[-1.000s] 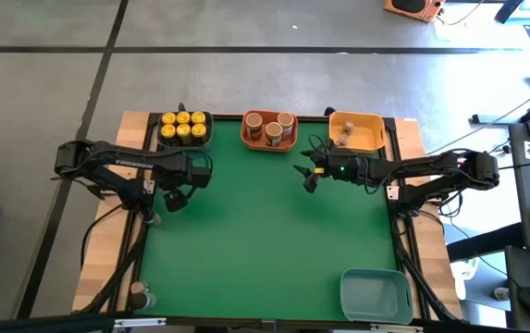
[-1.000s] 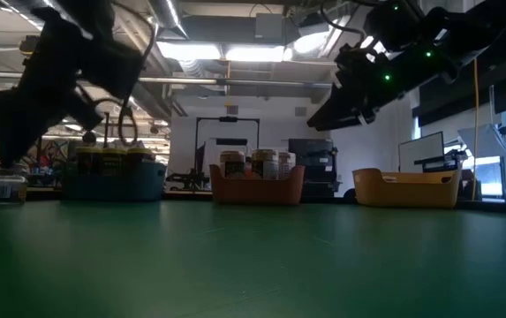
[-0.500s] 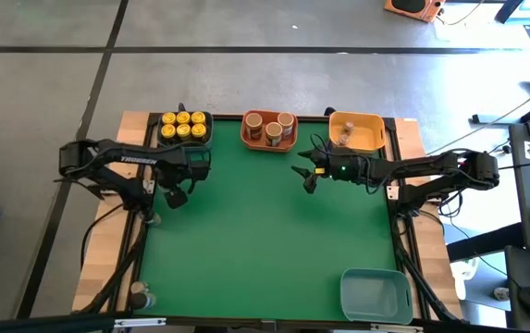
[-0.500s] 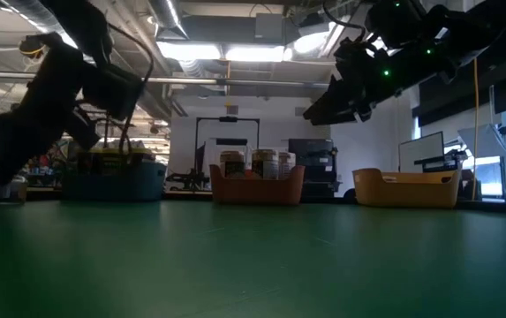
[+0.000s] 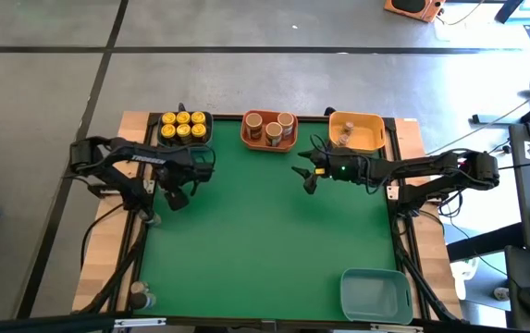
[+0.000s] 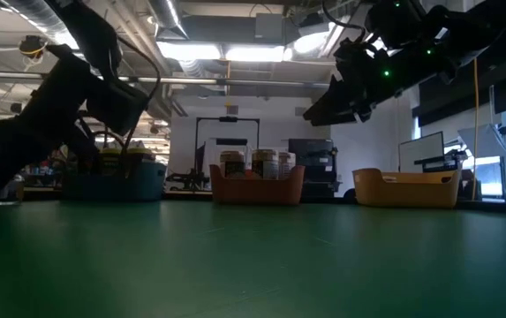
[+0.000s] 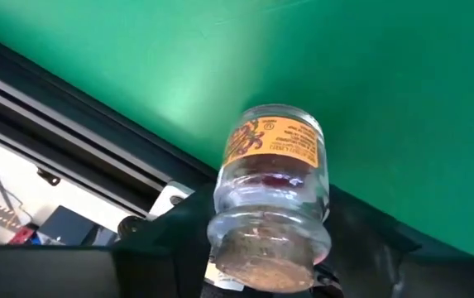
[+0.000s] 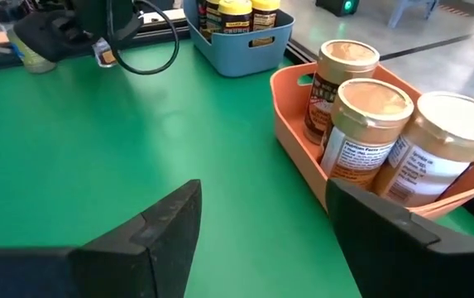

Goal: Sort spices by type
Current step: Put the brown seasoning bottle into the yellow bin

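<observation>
One small glass spice jar (image 7: 271, 199) clamped between my left gripper's (image 5: 174, 196) fingers, low by the green table's (image 5: 265, 240) left edge, my right gripper (image 5: 307, 174) spread wide and empty, raised near the orange bin (image 5: 269, 141) of tan-lidded jars (image 8: 369, 128).

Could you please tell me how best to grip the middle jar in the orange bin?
Probably grip the middle jar around its upper body, just under the lid, coming straight down: it stands upright, the orange bin hides its base, and neighbours crowd it.
</observation>
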Tool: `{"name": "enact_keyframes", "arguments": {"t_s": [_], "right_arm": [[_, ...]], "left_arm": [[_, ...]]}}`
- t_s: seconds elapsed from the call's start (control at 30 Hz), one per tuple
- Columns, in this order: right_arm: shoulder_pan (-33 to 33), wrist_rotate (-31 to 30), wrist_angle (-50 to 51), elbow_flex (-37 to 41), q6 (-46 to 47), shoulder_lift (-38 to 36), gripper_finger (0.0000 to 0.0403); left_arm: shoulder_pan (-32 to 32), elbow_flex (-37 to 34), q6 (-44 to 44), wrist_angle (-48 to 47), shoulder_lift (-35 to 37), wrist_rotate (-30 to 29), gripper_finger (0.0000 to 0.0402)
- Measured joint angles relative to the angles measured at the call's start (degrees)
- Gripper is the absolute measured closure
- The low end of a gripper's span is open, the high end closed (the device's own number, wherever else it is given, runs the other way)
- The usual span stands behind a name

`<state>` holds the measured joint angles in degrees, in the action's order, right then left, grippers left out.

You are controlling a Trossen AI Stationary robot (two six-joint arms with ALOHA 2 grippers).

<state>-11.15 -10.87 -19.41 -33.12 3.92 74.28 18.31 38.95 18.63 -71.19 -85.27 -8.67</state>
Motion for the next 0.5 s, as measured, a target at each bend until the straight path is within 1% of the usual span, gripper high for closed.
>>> {"name": "enact_keyframes", "arguments": {"t_s": [0.07, 0.23, 0.4, 0.5], "right_arm": [[0.0, 0.0, -0.1, 0.0, -1.3, 0.0, 0.0145], [0.0, 0.0, -0.1, 0.0, -2.9, 0.0, 0.0146], [-0.1, 0.0, -0.1, 0.0, -3.1, 0.0, 0.0145], [-0.1, 0.0, -0.1, 0.0, -3.3, 0.0, 0.0145]], "left_arm": [[-0.4, 0.3, -0.3, 0.0, -0.3, 0.0, 0.0216], [-1.9, 0.4, -1.9, 1.3, -0.3, -0.6, 0.0217], [-2.7, 1.0, -1.4, 2.1, -0.3, -0.7, 0.0199], [-3.1, 1.9, -2.1, 3.0, -0.4, -0.5, 0.0198]]}}
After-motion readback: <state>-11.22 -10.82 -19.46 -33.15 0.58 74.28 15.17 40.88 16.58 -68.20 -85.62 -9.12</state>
